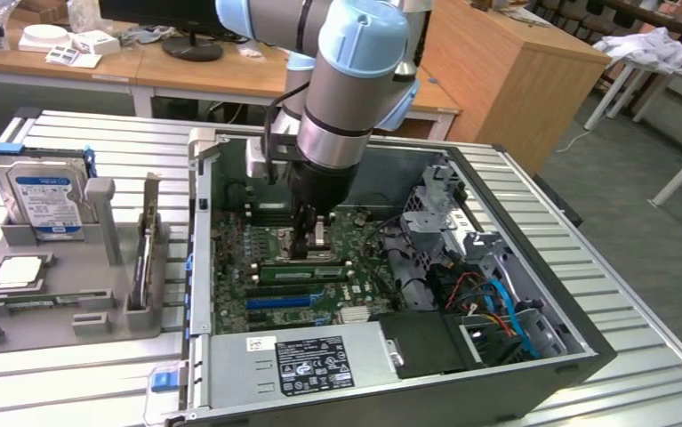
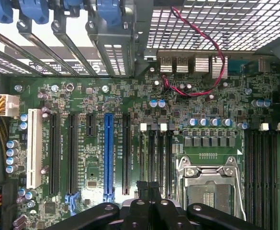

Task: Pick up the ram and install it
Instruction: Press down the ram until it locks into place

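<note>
A ram (image 1: 305, 272), a long green stick with dark chips, lies along the memory slots of the motherboard (image 1: 258, 307) inside the open computer case (image 1: 554, 356). My gripper (image 1: 316, 249) reaches straight down into the case, with its tips just behind the stick's middle, touching or nearly touching it. In the wrist view the gripper (image 2: 148, 189) is shut, its black fingers (image 2: 142, 188) pressed together over the near end of the black memory slots (image 2: 154, 158). Nothing shows between the fingers.
Left of the case, a grey tray (image 1: 44, 311) holds a hard drive with a blue label (image 1: 44, 200), a square silver chip (image 1: 20, 271) and a thin upright board (image 1: 148, 249). The CPU socket (image 2: 209, 189), coloured cables (image 1: 495, 302) and the drive cage (image 1: 447, 209) crowd the case.
</note>
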`<state>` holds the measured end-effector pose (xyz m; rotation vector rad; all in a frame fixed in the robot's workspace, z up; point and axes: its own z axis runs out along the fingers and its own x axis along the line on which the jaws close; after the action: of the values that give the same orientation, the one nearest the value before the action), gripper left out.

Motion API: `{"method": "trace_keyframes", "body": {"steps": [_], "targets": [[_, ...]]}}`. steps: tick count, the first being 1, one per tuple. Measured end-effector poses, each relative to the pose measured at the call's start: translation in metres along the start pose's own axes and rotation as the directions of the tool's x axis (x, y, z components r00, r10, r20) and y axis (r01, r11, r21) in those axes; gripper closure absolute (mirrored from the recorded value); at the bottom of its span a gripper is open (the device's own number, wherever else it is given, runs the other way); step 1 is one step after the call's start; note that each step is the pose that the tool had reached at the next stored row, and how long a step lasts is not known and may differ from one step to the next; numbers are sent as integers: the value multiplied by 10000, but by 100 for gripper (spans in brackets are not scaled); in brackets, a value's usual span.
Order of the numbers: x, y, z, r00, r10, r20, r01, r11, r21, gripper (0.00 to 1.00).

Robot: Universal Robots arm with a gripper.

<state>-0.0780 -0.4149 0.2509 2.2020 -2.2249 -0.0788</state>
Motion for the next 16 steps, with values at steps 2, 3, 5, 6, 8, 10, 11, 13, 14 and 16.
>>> {"method": "trace_keyframes", "body": {"steps": [2,3,5,6,8,10,11,13,14,16], "targets": [[13,1,0,10000,1,3,-1,10000,0,89],[20,1,0,10000,0,1,0,10000,0,89],[22,1,0,10000,1,1,-1,10000,0,89],[22,0,0,10000,0,1,0,10000,0,89],[23,0,0,10000,-1,1,1,10000,0,89],[24,0,5,10000,-1,2,1,10000,0,89],[24,0,11,10000,-1,2,1,10000,0,89],[24,0,27,10000,-2,3,2,10000,1,89],[24,0,36,10000,-3,8,3,10000,0,89],[25,1,75,10000,-2,38,2,10000,-1,89]]}}
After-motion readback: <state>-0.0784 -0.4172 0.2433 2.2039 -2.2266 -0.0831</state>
